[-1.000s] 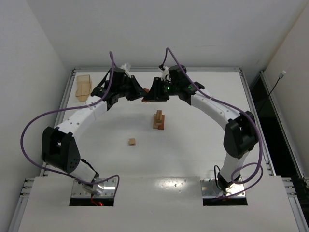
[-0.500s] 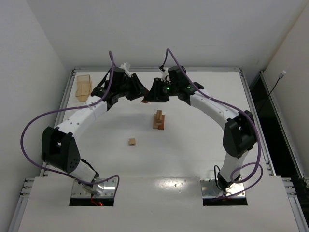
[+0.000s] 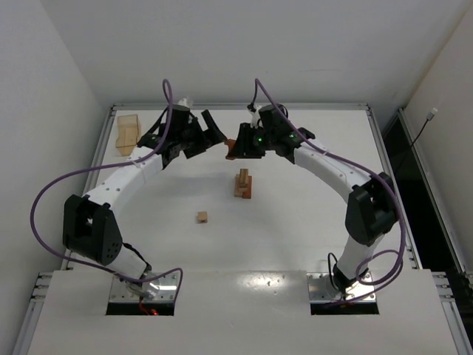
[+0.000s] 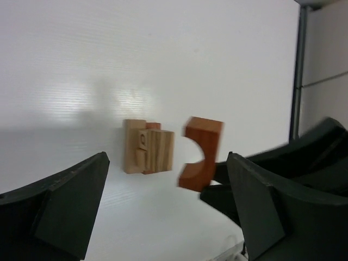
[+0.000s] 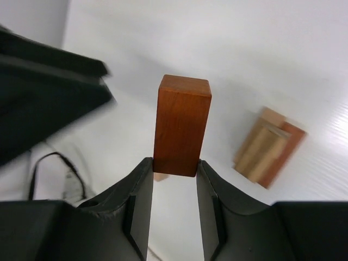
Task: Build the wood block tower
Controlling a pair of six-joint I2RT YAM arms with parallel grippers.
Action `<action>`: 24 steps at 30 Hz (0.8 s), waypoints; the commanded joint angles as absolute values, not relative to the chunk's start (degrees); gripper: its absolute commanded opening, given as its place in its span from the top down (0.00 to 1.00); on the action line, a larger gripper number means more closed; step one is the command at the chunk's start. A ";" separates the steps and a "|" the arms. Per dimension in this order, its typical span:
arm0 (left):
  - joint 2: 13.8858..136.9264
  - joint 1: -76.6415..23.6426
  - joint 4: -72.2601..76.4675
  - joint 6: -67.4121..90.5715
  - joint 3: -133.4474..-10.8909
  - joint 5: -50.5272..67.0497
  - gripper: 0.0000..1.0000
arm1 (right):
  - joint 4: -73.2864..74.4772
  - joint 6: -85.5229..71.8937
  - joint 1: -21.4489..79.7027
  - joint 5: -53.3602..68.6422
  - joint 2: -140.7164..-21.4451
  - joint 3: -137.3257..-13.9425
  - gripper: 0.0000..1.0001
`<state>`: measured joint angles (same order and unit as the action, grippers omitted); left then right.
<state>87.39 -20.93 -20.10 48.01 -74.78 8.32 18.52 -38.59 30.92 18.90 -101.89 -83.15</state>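
Note:
The wood block tower (image 3: 242,183) stands mid-table, light tan and reddish-brown pieces stacked together; it also shows as the tower (image 4: 148,145) and the tower (image 5: 269,147) in the wrist views. A reddish-brown arch block (image 3: 230,151) hangs above and behind it, with my right gripper (image 3: 236,146) shut on its lower end. The same arch block (image 5: 182,125) sits upright between the right gripper (image 5: 174,168) fingers. My left gripper (image 3: 205,134) is just left of it, open wide and empty. In the left wrist view, the left gripper (image 4: 167,163) frames the arch block (image 4: 201,152) without touching it.
A loose tan cube (image 3: 202,217) lies on the table in front of and left of the tower. A translucent tan plastic box (image 3: 128,133) stands at the far left corner. The table's raised edge (image 3: 377,140) runs along the right.
My left gripper has opened from shut on the arch block and let go of it. The right gripper keeps hold of the block and has shifted slightly right.

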 commanded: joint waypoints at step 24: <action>78.40 -17.75 -24.61 34.37 -67.94 -23.82 0.20 | 47.18 -37.44 33.57 3.60 -99.84 -94.47 1.00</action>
<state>80.99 -18.31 -27.11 35.64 -68.12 -22.37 43.24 -34.28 33.82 0.86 -98.87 -89.41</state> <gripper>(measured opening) 0.806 0.303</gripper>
